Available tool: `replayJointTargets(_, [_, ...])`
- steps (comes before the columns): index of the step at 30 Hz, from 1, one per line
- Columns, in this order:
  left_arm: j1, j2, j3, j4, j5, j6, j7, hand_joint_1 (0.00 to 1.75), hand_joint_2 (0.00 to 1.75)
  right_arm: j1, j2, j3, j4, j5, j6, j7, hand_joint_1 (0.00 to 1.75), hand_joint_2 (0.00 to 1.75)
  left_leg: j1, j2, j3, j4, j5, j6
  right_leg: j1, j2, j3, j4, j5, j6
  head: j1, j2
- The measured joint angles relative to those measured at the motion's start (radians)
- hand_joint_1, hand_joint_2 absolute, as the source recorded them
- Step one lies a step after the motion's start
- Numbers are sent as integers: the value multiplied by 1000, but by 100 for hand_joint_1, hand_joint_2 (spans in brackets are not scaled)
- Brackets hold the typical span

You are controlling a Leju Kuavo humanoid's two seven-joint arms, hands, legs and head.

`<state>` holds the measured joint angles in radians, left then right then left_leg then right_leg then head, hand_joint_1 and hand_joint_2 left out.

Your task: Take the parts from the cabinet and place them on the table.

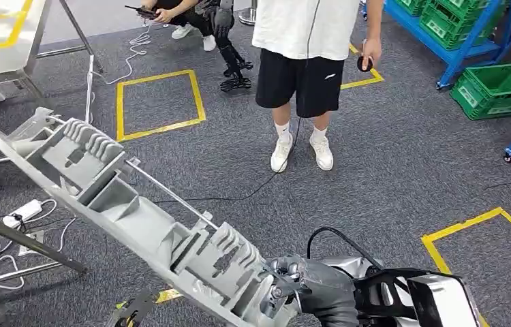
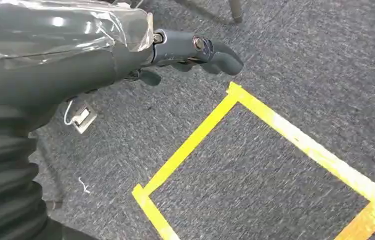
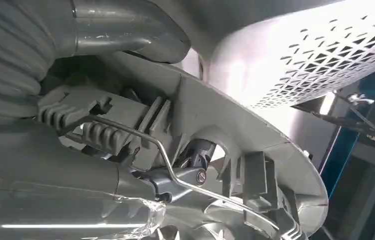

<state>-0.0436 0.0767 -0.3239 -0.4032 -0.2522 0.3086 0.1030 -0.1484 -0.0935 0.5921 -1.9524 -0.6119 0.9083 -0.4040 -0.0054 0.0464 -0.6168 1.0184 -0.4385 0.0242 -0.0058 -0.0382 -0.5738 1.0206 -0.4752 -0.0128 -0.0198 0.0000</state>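
Observation:
A long grey moulded plastic part (image 1: 123, 211) with ribs and a thin metal rod stretches from the lower middle of the head view up to the left, held in the air above the carpet. My right hand (image 1: 307, 286) grips its near end. The right wrist view shows the same part (image 3: 235, 130) close up, with dark fingers (image 3: 195, 157) wrapped into its ribs. My left hand (image 2: 195, 50) hangs over the floor, fingers loosely extended and holding nothing.
A person (image 1: 307, 61) in a white shirt and black shorts stands ahead on the grey carpet. Another person (image 1: 184, 13) crouches at the back. Yellow tape squares (image 1: 159, 102) mark the floor. Green crates (image 1: 498, 88) sit at the right, a metal table (image 1: 1, 41) at the left.

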Motion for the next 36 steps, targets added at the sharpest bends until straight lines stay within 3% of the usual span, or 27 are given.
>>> replayJointTargets(3, [1, 6, 3, -1, -3, 0, 0, 0, 175, 0, 1, 0, -1, 2, 1, -1, 175, 175, -5, -23, 12, -20, 7, 12, 2, -21, 11, -12, -2, 17, 0, 0])
replayJointTargets(4, [2, 3, 4, -2, -4, -2, 0, 0, 175, 1, -1, 0, -2, 4, 2, -1, 175, 175, 7, -29, 28, -37, 20, 14, -1, -6, 2, 5, -11, 16, 1, 0])
replayJointTargets(5, [0, 3, 4, -3, -6, -3, 0, 0, 175, 1, -1, -1, -2, 5, 2, -2, 175, 175, 8, -38, 32, -43, 25, 22, -3, 14, -15, 41, -31, 11, 3, 0])
replayJointTargets(7, [-4, 2, 4, -3, -6, -3, 0, 0, 175, 2, -3, -2, -2, 6, 2, -6, 175, 175, 8, -57, 30, -43, 25, 23, -3, 29, -89, 195, -94, 0, 5, 0])
replayJointTargets(8, [-3, 1, 4, -3, -6, -5, 0, 0, 175, 2, -4, -2, -2, 7, 2, -8, 175, 175, 7, -69, 29, -43, 25, 22, -3, 30, -130, 273, -118, 0, 5, 0])
replayJointTargets(9, [-2, 0, 4, -3, -6, -6, 0, 0, 175, 2, -5, -2, -2, 9, 2, -8, 175, 175, 7, -80, 28, -41, 25, 22, -3, 31, -148, 303, -120, 7, 5, 0])
replayJointTargets(10, [-2, 0, 4, -3, -6, -6, 0, 0, 175, 3, -6, -2, -2, 10, 2, -8, 175, 175, 8, -93, 28, -40, 24, 21, -6, 31, -140, 278, -104, 18, 5, 0])
replayJointTargets(12, [-2, -2, 4, -3, -6, -6, 0, 0, 175, 2, -7, -3, -2, 10, 2, -10, 175, 175, 11, -122, 28, -32, 21, 15, -17, 41, -64, 118, -34, 45, 5, 0])
replayJointTargets(13, [-2, -3, 4, -3, -6, -6, 0, 0, 175, 2, -7, -3, -2, 10, 2, -11, 175, 175, 13, -134, 25, -23, 16, 8, -24, 69, -20, 31, -3, 56, 6, 0])
replayJointTargets(14, [-2, -3, 5, -3, -6, -6, 0, 0, 175, 2, -7, -2, -1, 10, 3, -13, 175, 175, 8, -145, 19, -13, 10, -2, -19, 89, -16, 19, -3, 47, 6, 0])
replayJointTargets(15, [-1, -1, 6, -3, -6, -6, -1, 0, 175, 2, -8, -2, -2, 11, 5, -14, 175, 175, 9, -152, 12, -5, 8, -6, -21, 80, -11, 13, 2, 34, 6, 0])
replayJointTargets(17, [6, -2, 7, -3, -5, -6, -2, 0, 175, 0, -8, -2, -2, 14, 5, -15, 175, 175, 14, -162, 6, -11, 11, -13, -11, 68, -12, 16, 2, 23, 6, 0])
replayJointTargets(18, [11, -1, 8, -3, -5, -6, -2, 0, 175, 0, -8, -2, -2, 14, 5, -15, 175, 175, 16, -167, 3, -7, 10, -14, -16, 61, -12, 13, 5, 17, 6, 0])
replayJointTargets(19, [14, 0, 8, -3, -5, -6, -2, 0, 175, -2, -7, -2, -2, 14, 5, -15, 175, 175, 17, -144, -5, 6, 2, -19, -20, 53, -9, 10, 6, 12, 6, 0])
replayJointTargets(20, [13, 0, 9, -3, -5, -6, -2, 0, 175, -2, -7, -2, -2, 15, 5, -15, 175, 175, 14, -100, -19, 41, -20, -24, -19, 46, -6, 10, 3, 8, -1, 0])
replayJointTargets(21, [9, 1, 11, -3, -5, -6, -3, 0, 175, -2, -5, -2, -2, 15, 5, -16, 175, 175, 17, -72, -52, 111, -54, -29, -15, 37, -4, 11, 1, 4, -3, 0])
replayJointTargets(23, [7, -1, 13, -3, -6, -10, -5, 0, 175, -2, -5, -1, -2, 15, 5, -16, 175, 175, 18, -50, -131, 267, -115, -33, -7, 15, -3, 11, -2, 0, -3, 0])
replayJointTargets(24, [8, -3, 13, -3, -6, -12, -5, 0, 175, -2, -5, -1, -2, 16, 5, -16, 175, 175, 18, -48, -158, 313, -123, -32, -4, 5, -3, 11, -4, -3, -3, 0])
replayJointTargets(25, [10, -3, 14, -3, -6, -12, -5, 0, 175, -1, -5, 0, -2, 16, 5, -16, 175, 175, 18, -48, -161, 309, -108, -28, 0, -5, -1, 11, -6, -5, -3, 0])
replayJointTargets(27, [10, -2, 14, -3, -6, -12, -5, 0, 175, -2, -4, 0, -2, 16, 5, -16, 175, 175, 11, -40, -93, 170, -30, -8, 8, -26, 5, 11, -11, -11, -3, 0])
replayJointTargets(28, [9, 0, 15, -3, -6, -12, -5, 0, 175, -3, -2, 0, -2, 16, 5, -16, 175, 175, 1, -14, -43, 78, 7, 6, 9, -36, 9, 10, -14, -14, -3, 0])
replayJointTargets(29, [6, 2, 16, -3, -6, -12, -5, 0, 175, -3, -1, 0, -2, 16, 5, -16, 175, 175, -16, 44, -11, 18, 3, 20, 11, -44, 12, 8, -16, -12, -2, 0])
replayJointTargets(30, [2, 3, 16, -3, -6, -12, -5, 0, 175, -3, -1, 0, -2, 16, 5, -16, 175, 175, -18, 42, -13, 13, 2, 23, 18, -55, 10, 7, -17, -7, -2, 0])
replayJointTargets(33, [4, 11, 18, -3, -6, -12, -6, 0, 175, -5, 1, 0, -2, 16, 5, -16, 175, 175, -25, 6, -13, 1, 6, 35, 14, -87, 19, -4, -19, -2, -3, 0])
replayJointTargets(34, [6, 11, 18, -3, -6, -12, -5, 0, 175, -5, 2, 0, -2, 17, 5, -16, 175, 175, -11, -9, 17, -27, 22, 44, 16, -79, 19, -3, -24, 3, -3, 0])
replayJointTargets(35, [6, 6, 18, -4, -7, -12, -6, 0, 175, -5, 1, 0, -2, 17, 5, -16, 175, 175, -10, -20, 24, -44, 29, 37, 12, -28, 15, 16, -30, 4, 0, 0])
replayJointTargets(36, [2, 5, 18, -5, -7, -12, -6, 0, 175, -5, -1, -1, -2, 15, 5, -18, 175, 175, -8, -32, 26, -46, 35, 44, 8, 12, -12, 70, -53, 1, 0, 0])
